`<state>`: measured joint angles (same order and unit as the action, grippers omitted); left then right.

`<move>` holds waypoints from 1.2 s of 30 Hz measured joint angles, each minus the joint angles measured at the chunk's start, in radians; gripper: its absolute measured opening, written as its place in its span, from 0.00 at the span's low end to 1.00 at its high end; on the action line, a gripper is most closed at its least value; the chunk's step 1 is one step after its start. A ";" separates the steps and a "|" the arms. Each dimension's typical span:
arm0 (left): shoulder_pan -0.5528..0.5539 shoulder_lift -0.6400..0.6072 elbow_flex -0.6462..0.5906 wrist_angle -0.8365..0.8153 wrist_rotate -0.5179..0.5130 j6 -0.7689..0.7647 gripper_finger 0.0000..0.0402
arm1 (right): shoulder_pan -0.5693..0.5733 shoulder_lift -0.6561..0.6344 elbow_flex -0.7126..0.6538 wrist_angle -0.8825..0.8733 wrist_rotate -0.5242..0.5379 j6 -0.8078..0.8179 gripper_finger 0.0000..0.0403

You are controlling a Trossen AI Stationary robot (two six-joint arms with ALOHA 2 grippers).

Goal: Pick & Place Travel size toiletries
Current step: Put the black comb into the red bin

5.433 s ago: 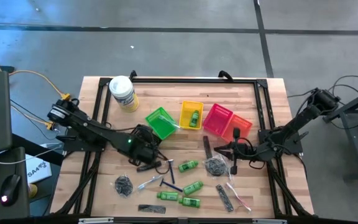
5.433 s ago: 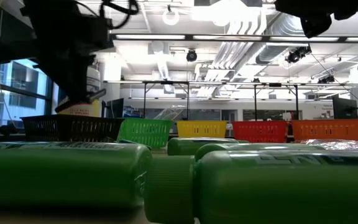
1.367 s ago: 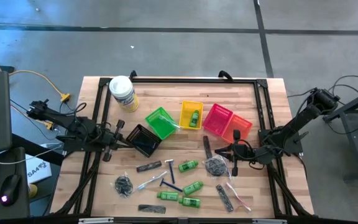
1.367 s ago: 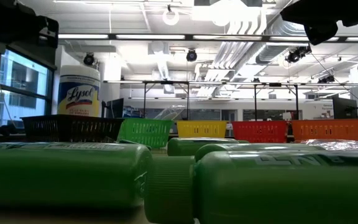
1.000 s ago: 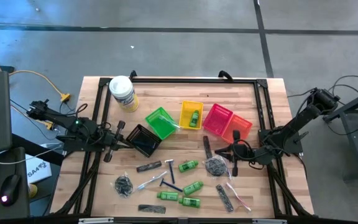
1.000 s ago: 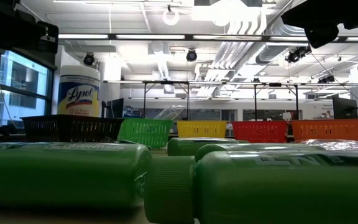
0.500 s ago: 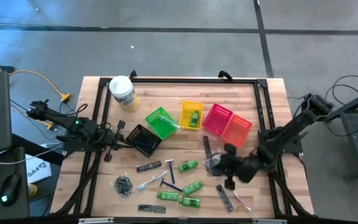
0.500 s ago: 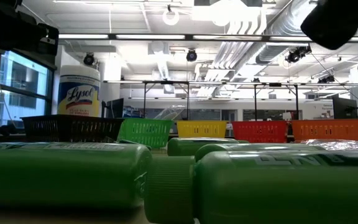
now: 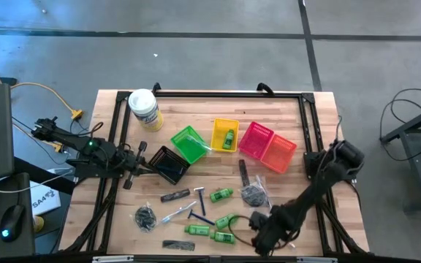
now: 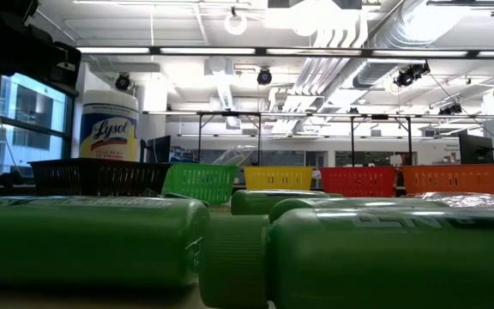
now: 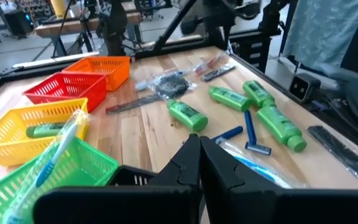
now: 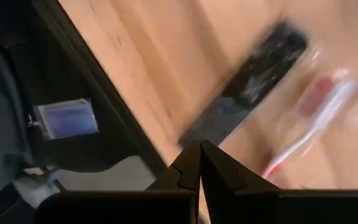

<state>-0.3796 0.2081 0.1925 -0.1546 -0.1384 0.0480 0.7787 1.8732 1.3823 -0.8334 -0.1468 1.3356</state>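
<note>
Flat black comb (image 12: 244, 93) and clear-wrapped red toothbrush (image 12: 309, 121) lie near the wooden surface's (image 9: 309, 131) front edge. Our right hand (image 9: 258, 232), clenched and empty, has swung over them, suggesting an imminent pick. Both wrist views show them. Left hand (image 11: 199, 163), clenched, waits beside the black basket (image 9: 168, 164).
</note>
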 joint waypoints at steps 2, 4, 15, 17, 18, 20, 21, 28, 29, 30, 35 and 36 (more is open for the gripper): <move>0.000 0.000 0.000 -0.014 -0.005 0.004 0.00 | 0.019 0.030 0.031 0.008 -0.006 0.043 0.01; 0.000 0.000 0.000 -0.025 -0.008 0.004 0.00 | 0.033 0.046 0.041 0.024 0.021 0.083 0.01; 0.000 0.000 0.000 -0.030 -0.010 0.045 0.00 | 0.022 0.050 0.041 0.174 0.174 0.247 0.18; 0.000 0.000 0.000 -0.030 -0.010 0.057 0.00 | 0.011 0.053 0.041 0.169 0.174 0.267 0.26; 0.000 0.000 0.000 -0.029 -0.011 0.058 0.00 | 0.005 0.058 0.041 0.169 0.170 0.272 0.30; 0.000 0.000 0.000 -0.028 -0.011 0.060 0.00 | -0.005 0.071 0.040 0.165 0.150 0.280 0.38; 0.000 0.000 0.000 -0.028 -0.011 0.062 0.00 | -0.005 0.078 0.040 0.162 0.146 0.288 0.41; 0.000 0.000 0.000 -0.028 -0.013 0.078 0.00 | -0.018 0.140 0.039 0.160 0.020 0.312 0.48; 0.000 0.000 0.000 -0.028 -0.013 0.078 0.00 | -0.019 0.143 0.040 0.159 0.013 0.328 0.47; 0.000 0.000 0.000 -0.028 -0.013 0.078 0.00 | -0.019 0.144 0.040 0.149 0.007 0.348 0.46; 0.000 0.000 0.000 -0.027 -0.013 0.078 0.00 | -0.004 0.145 0.040 0.113 0.039 0.382 0.42; 0.000 0.000 0.000 -0.027 -0.013 0.078 0.00 | -0.001 0.145 0.040 0.101 0.043 0.390 0.41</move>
<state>-0.3798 0.2078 0.1925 -0.1815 -0.1513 0.1265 0.7774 2.0178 1.4221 -0.7324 -0.1042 1.7261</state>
